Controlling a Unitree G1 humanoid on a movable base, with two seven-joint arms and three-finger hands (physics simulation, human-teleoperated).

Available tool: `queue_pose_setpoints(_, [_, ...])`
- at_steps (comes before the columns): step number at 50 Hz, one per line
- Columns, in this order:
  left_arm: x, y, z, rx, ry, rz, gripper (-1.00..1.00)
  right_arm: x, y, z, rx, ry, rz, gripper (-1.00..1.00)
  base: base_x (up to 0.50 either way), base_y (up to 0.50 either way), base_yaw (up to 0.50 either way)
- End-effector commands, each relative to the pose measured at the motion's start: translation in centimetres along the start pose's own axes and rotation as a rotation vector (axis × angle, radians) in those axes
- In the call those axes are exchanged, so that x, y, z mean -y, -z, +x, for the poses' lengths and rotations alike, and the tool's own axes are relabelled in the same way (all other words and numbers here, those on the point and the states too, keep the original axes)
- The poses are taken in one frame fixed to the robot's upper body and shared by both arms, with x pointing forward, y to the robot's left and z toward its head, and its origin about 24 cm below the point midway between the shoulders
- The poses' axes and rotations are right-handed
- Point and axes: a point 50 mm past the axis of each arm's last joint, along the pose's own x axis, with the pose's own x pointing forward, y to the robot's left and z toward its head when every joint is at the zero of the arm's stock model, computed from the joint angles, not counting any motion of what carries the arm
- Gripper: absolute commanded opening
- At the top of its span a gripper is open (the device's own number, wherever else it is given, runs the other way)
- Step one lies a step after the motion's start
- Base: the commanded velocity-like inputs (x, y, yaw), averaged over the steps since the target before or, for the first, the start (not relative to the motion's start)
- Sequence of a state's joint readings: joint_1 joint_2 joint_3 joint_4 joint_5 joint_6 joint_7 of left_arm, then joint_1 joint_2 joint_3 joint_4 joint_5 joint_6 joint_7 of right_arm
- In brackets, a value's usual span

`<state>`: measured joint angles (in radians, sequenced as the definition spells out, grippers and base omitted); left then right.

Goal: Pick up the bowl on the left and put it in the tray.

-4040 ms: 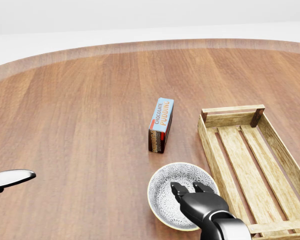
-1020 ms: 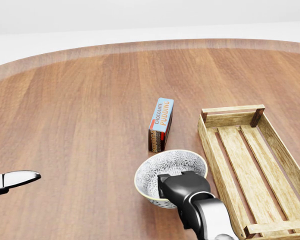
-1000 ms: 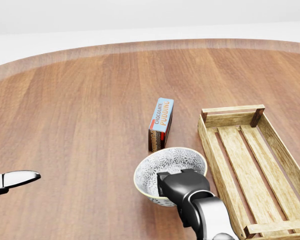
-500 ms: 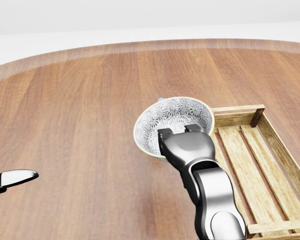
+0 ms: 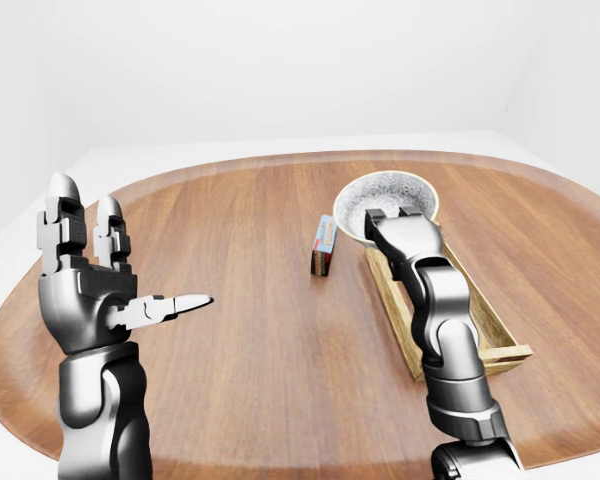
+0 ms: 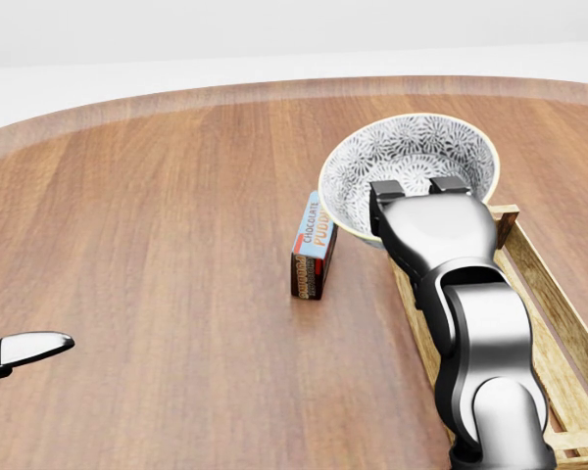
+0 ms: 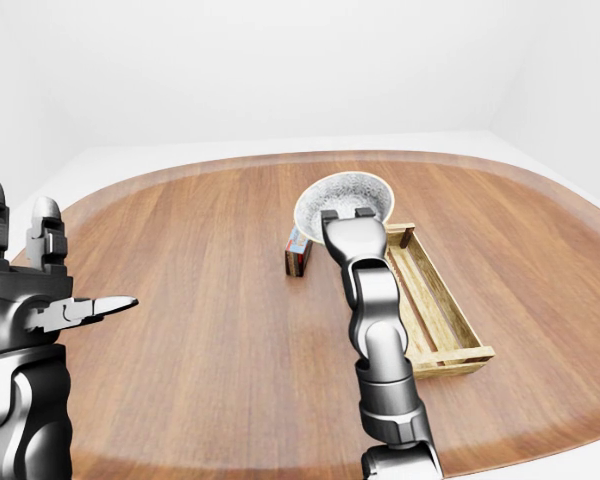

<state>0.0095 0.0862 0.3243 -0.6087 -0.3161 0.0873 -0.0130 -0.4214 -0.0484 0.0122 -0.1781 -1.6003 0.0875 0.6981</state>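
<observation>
Clamping the bowl [image 6: 404, 164] by its rim, the right robot hand [image 6: 432, 231] holds it aloft near the wooden tray [image 7: 450, 361].

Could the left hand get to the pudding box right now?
Probably: the left hand is open and only bare table lies between it and the pudding box, though the reach looks long.

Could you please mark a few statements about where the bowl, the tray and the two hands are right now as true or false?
1. The right hand holds the bowl up off the table. True.
2. The bowl sits inside the tray. False: it hangs in the air in the hand's grip.
3. The pudding box stands left of the tray in the head view. True.
4. The left hand grips the pudding box. False: it is open, empty and far to the left of the box.
</observation>
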Motion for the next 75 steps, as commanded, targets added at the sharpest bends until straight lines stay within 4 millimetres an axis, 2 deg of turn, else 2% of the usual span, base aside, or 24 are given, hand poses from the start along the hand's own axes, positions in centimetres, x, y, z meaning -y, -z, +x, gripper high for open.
queue_pose_setpoints(1, [0.0, -0.1, -0.1, 0.003, 0.001, -0.001, 1.00, 1.8, 2.2, -0.5, -0.087, 0.077, -0.040, -1.00, 0.00, 0.00, 0.00])
queue_pose_setpoints(11, [0.0, -0.3, -0.1, 0.011, 0.001, -0.001, 1.00, 1.2, 3.8, -0.7, -0.117, 0.057, -0.027, -1.00, 0.00, 0.00, 0.00])
queue_pose_setpoints(17, [0.0, -0.2, -0.1, 0.009, 0.000, -0.001, 1.00, -0.4, 4.7, -0.7, -0.110, -0.006, 0.016, -1.00, 0.00, 0.00, 0.00])
queue_pose_setpoints(28, [0.1, -0.1, -0.1, 0.003, 0.004, -0.002, 1.00, -1.2, 6.0, -1.1, -0.126, -0.035, 0.031, -1.00, 0.00, 0.00, 0.00])
queue_pose_setpoints(36, [0.0, -0.1, 0.0, 0.004, 0.000, -0.001, 1.00, -2.6, 6.9, -0.8, -0.119, -0.100, 0.079, -1.00, 0.00, 0.00, 0.00])
queue_pose_setpoints(56, [0.1, 0.0, -0.1, 0.000, 0.003, 0.000, 1.00, -6.3, 7.1, -1.0, -0.066, -0.241, 0.205, -1.00, 0.00, 0.00, 0.00])
queue_pose_setpoints(65, [0.2, 0.1, -0.1, -0.005, 0.005, 0.001, 1.00, -6.4, 8.0, -0.6, -0.049, -0.256, 0.263, -1.00, 0.00, 0.00, 0.00])
queue_pose_setpoints(75, [0.1, 0.1, -0.2, -0.008, 0.005, 0.003, 1.00, -5.2, 8.1, -0.6, -0.025, -0.214, 0.272, -1.00, 0.00, 0.00, 0.00])
